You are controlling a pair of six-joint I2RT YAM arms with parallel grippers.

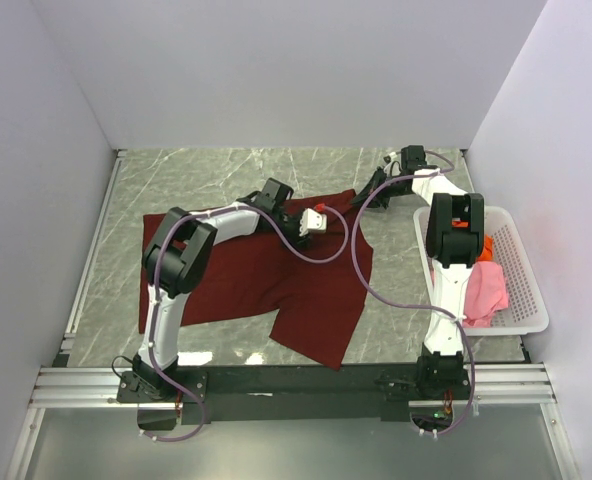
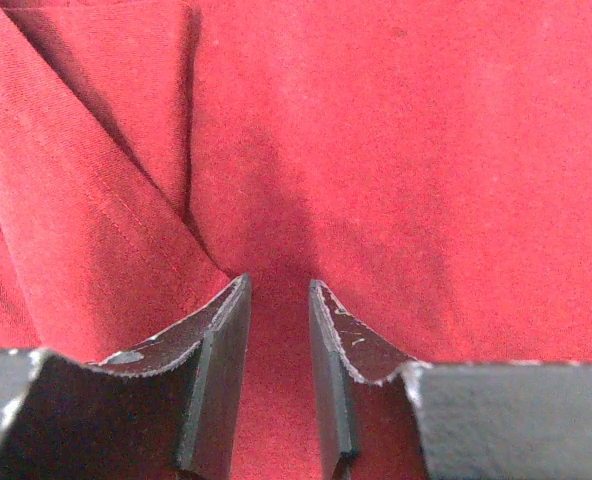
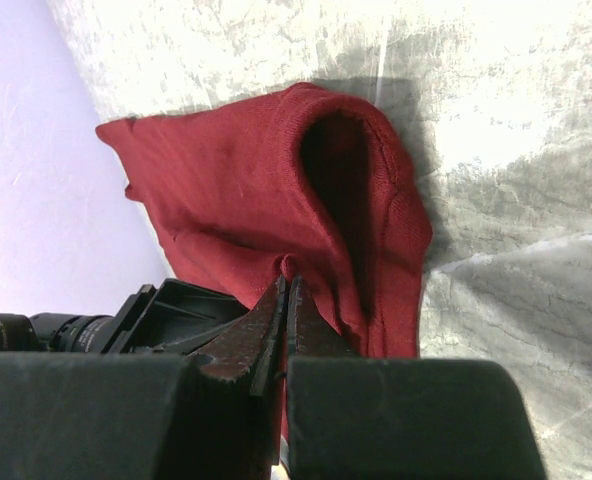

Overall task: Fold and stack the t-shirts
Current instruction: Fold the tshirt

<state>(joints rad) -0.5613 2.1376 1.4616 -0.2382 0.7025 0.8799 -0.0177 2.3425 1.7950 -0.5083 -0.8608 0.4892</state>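
Note:
The dark maroon t-shirt point(image 1: 246, 280) lies spread across the middle of the marble table. My left gripper point(image 1: 316, 222) hovers low over its upper middle. In the left wrist view its jaws point(image 2: 278, 290) stand apart just above flat red cloth point(image 2: 426, 150), with a fold running off to the left. My right gripper point(image 1: 374, 197) is at the shirt's far right corner. It point(image 3: 288, 282) is shut on a pinch of the maroon cloth point(image 3: 246, 190), lifting a looped edge off the table. A pink t-shirt point(image 1: 486, 290) and an orange one point(image 1: 486, 245) lie in the basket.
A white perforated basket point(image 1: 531, 290) stands at the table's right edge, partly behind the right arm. White walls close in the back and both sides. Bare marble point(image 1: 206, 170) shows behind and left of the shirt.

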